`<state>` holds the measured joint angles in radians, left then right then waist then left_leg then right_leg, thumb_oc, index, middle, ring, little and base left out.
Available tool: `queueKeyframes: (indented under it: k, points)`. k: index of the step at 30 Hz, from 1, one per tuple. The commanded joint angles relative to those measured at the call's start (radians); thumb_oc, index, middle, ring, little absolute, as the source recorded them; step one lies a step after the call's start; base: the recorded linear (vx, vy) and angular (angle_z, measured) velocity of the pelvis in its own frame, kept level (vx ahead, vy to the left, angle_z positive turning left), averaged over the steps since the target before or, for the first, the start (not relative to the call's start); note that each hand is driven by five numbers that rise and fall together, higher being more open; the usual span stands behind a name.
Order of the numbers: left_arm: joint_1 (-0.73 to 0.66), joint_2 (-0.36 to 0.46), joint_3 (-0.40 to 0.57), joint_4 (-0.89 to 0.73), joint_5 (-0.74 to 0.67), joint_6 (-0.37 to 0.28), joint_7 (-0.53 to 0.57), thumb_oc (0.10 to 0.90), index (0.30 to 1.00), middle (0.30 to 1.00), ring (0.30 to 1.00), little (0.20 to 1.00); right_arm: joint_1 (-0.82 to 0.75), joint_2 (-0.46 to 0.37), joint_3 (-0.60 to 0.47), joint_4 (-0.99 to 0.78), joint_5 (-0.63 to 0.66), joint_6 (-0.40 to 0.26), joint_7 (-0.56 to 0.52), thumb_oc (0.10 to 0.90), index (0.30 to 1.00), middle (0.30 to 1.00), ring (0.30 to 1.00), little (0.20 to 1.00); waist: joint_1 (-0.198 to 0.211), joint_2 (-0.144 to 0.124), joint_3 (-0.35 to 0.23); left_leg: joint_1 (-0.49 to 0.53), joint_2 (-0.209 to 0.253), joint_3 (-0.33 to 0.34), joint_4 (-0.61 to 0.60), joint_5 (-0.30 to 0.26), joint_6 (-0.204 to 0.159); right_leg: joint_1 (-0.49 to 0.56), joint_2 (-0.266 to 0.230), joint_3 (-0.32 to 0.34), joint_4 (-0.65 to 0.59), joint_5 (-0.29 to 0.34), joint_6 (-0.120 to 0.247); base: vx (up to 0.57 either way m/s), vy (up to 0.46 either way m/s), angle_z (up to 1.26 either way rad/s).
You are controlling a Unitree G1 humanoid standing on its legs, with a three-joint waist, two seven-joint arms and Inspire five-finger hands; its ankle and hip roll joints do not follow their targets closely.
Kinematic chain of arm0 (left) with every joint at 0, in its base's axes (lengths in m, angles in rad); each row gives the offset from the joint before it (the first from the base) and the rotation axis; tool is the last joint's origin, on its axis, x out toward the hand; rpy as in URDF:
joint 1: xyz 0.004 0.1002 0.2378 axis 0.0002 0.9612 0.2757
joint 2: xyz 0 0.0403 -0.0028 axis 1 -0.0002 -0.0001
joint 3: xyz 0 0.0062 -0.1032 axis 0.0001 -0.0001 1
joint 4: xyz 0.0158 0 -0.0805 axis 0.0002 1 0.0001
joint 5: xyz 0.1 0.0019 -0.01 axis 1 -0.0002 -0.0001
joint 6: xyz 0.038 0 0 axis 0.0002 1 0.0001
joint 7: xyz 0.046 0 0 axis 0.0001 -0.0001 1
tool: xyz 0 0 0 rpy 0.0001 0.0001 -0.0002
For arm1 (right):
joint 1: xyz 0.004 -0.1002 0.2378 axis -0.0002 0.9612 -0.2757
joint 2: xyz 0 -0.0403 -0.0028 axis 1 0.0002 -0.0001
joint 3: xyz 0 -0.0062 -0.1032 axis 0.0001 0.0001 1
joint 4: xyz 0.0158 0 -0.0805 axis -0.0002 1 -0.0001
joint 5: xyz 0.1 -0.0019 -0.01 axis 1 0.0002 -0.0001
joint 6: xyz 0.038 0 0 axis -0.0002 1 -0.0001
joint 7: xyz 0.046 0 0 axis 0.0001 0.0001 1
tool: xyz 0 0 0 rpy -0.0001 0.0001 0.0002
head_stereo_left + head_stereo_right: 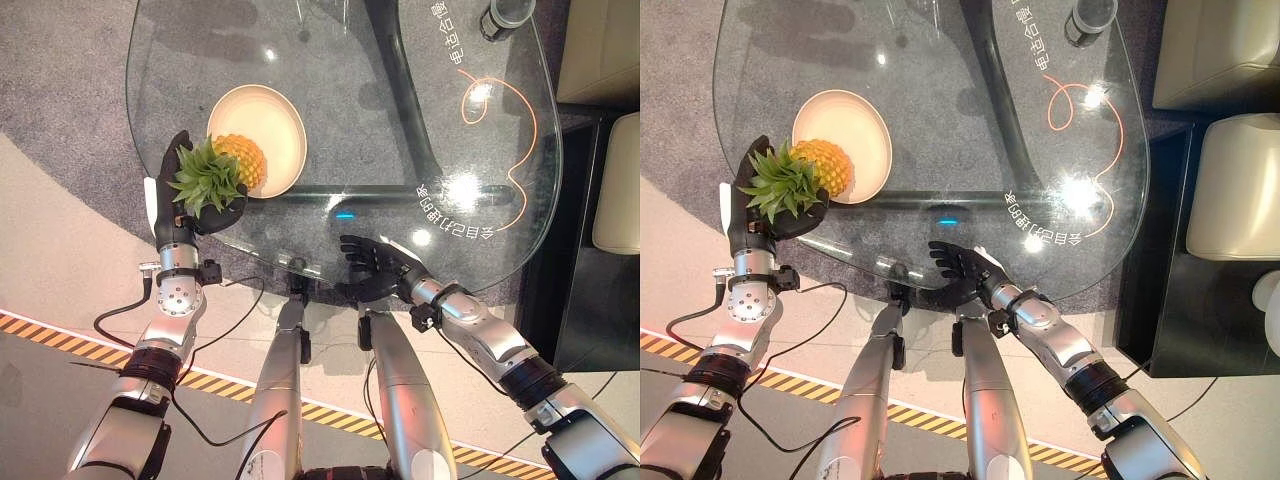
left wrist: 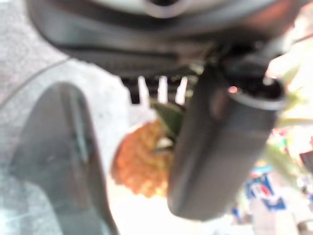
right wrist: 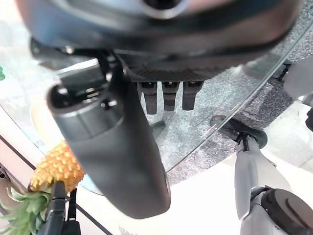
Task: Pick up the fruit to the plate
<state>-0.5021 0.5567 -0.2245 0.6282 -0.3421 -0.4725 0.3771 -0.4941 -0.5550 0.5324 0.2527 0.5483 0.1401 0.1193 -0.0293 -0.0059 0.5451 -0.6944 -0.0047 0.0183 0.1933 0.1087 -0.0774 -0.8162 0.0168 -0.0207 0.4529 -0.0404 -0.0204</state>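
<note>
The left hand (image 1: 190, 205) at nine o'clock curls round the leafy crown of the pineapple (image 1: 243, 160), whose body lies over the cream plate (image 1: 282, 125). At five o'clock the right hand (image 1: 375, 268) hovers above the glass table (image 1: 400, 120), fingers spread, holding nothing. The right wrist view shows the pineapple from the side.

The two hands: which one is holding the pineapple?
The left hand, curled round the pineapple by its leafy crown at the plate's edge. The right hand hovers open above the glass table.
</note>
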Motion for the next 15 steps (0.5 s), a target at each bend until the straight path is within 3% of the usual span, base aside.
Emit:
queueKeyframes:
  k: [1,15]
  points:
    - [0.071,0.002,0.036,0.010,-0.018,0.014,0.007,0.800,0.900,0.900,0.900,0.900,0.079,-0.015,-0.005,-0.149,0.018,-0.075,0.025,0.800,0.900,0.900,0.900,0.900,-0.026,0.030,-0.025,-0.009,-0.042,-0.030,0.076,-0.028,-0.011,0.080,0.010,-0.033,-0.091,0.006,0.040,0.00,0.000,0.00]
    - [0.106,0.001,0.016,0.013,-0.030,0.053,-0.077,0.800,0.900,0.900,0.900,0.900,0.077,-0.021,-0.009,-0.152,0.030,-0.071,0.022,0.800,0.900,0.900,0.900,0.900,-0.024,0.042,-0.025,0.025,-0.044,-0.028,0.069,-0.028,-0.009,0.110,0.005,-0.028,-0.096,0.005,0.039,0.00,0.000,0.00]
